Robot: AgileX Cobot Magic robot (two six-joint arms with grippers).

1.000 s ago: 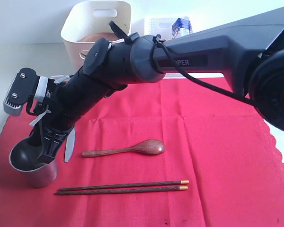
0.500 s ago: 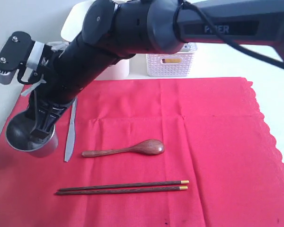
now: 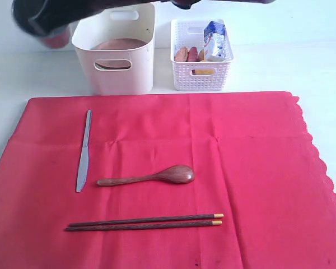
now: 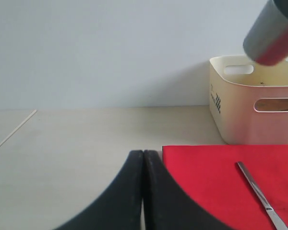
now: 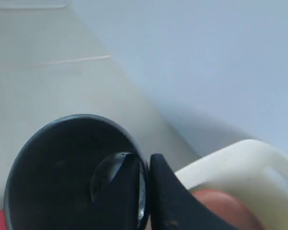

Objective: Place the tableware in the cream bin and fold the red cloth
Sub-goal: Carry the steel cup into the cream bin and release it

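Pale worktop under a plain light wall carries everything in view. High over its far left corner hangs the cup (image 3: pixel 45 25), blurred in the exterior view, just left of the bin (image 3: pixel 115 70) and above the level of its rim. The right gripper (image 5: pixel 144 163) is clamped on the cup's rim, one finger inside the dark mouth and one outside. From the left wrist view the cup sits above the bin's rim, but I cannot tell whether it is over the opening yet.

The bin stands at the far edge with a brown plate (image 3: pixel 119 45) lying inside. Beside it, further along that edge, is a white basket (image 3: pixel 201 75) of food. The cloth (image 3: pixel 257 168) covers the near part of the worktop. On it lie the knife (image 3: pixel 84 151) towards the left edge, the spoon (image 3: pixel 148 176) mid-cloth and the chopsticks (image 3: pixel 145 222) closest to the near edge, all apart from one another.

The left gripper (image 4: pixel 143 158) has its fingers pressed together on nothing, held well above the worktop, out of the exterior view.

The step in hand looks like carrying the cup to the bin. Next it probably needs shifting over the opening, lowering onto or beside the plate, then letting go. Folding must wait until the three utensils are off the cloth.
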